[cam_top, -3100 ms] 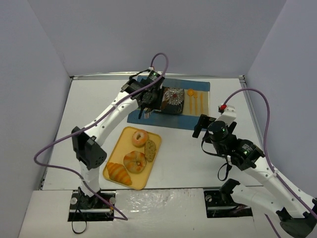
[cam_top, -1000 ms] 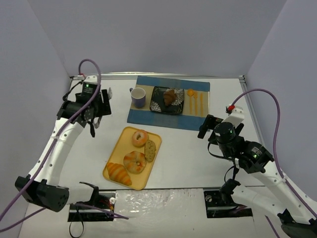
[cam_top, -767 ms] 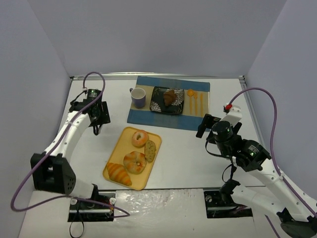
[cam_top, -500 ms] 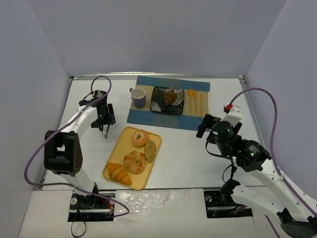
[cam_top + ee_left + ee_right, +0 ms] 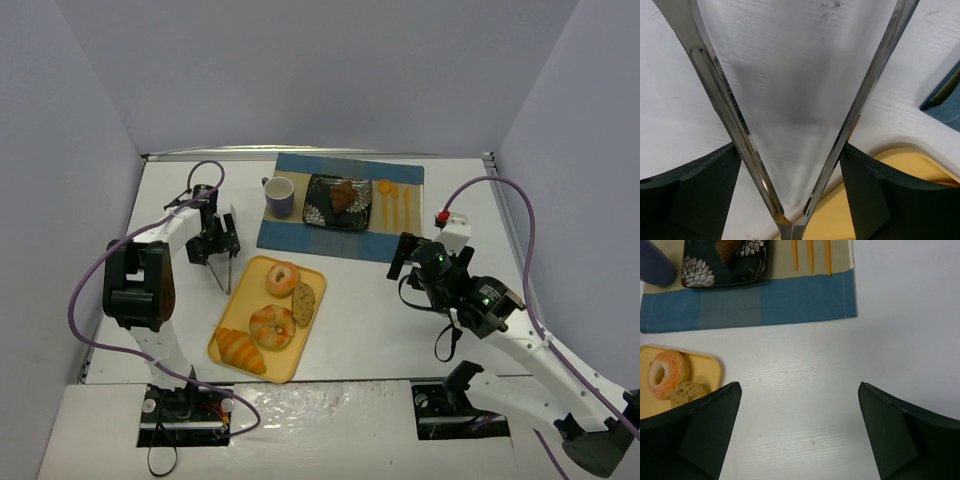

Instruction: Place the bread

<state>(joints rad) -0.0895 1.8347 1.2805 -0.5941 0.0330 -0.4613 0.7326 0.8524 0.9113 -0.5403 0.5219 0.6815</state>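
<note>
Left gripper [image 5: 214, 243] stands over the white table [image 5: 370, 320], near the far left edge of the yellow rectangular tray [image 5: 240, 300]. Its two dark fingers [image 5: 700, 190] hold from outside the arms of the shiny metal tongs [image 5: 715, 85] — the tongs are spread in a wide V and nothing is between their arms. Right gripper [image 5: 797, 440] is over bare table on the near side of the blue and beige cloth placemat [image 5: 790, 300]; its jaws are wide apart and it holds nothing. The small dark brown bread [image 5: 343, 194] lies on the dark square plate with white flowers [image 5: 315, 215], which sits on the placemat at the far side of the table — between the purple-blue mug [image 5: 279, 196] and the orange plastic cutlery [image 5: 395, 205], well apart from both grippers. On the tray lie two glazed ring breads [image 5: 282, 277], a flat speckled cookie [image 5: 304, 296] and a golden croissant [image 5: 240, 348].
</note>
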